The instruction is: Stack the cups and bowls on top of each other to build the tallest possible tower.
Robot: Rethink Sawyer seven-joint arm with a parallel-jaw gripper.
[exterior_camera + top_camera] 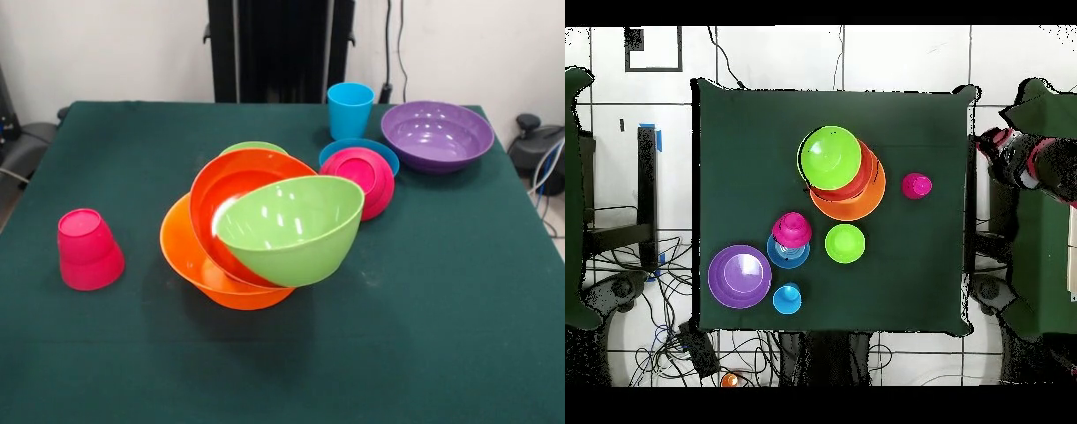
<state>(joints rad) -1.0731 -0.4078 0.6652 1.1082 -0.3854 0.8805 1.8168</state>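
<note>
The tower is three nested bowls at mid-table: a large orange bowl (pixel 190 256) (pixel 850 208) holds a tilted red-orange bowl (pixel 229 190), with a large lime green bowl (pixel 291 225) (pixel 830 155) leaning on top. Behind it sits a small lime green bowl (pixel 252 147) (pixel 844 243). A pink-red small bowl (pixel 357 177) (pixel 792 229) lies overturned on a small blue bowl (pixel 384 152). The sky blue cup (pixel 350 110) stands upright beside the purple bowl (pixel 437 134) (pixel 739 276). A red-pink cup (pixel 86 250) (pixel 916 185) stands upside down, alone. The red and black arm (pixel 1020 160) is drawn off the table's side.
The dark green table (pixel 424 336) has open cloth along its near edge in the front view. Cables and equipment lie on the floor around the table (pixel 675 330) in the overhead view.
</note>
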